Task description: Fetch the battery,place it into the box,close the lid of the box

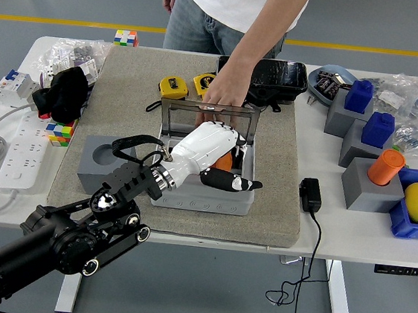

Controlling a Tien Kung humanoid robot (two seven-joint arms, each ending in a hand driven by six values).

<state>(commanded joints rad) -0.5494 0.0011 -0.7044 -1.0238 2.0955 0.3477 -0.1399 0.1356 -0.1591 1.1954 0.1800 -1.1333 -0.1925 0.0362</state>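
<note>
Your left hand's white fingers [228, 147] are starting to open around the small orange battery [225, 160], which is showing just under them, inside the grey plastic box [203, 198]. You cannot tell its long axis; too little is showing. The clear lid [209, 115] is standing up just behind your left hand [213, 153], and a person's hand [221, 98] is holding its top edge. The tip of your right hand is showing at the lower right edge.

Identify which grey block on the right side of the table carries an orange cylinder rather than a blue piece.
The nearest grey block, beside the blue tray, carries the orange cylinder. The two farther blocks carry blue pieces.
</note>
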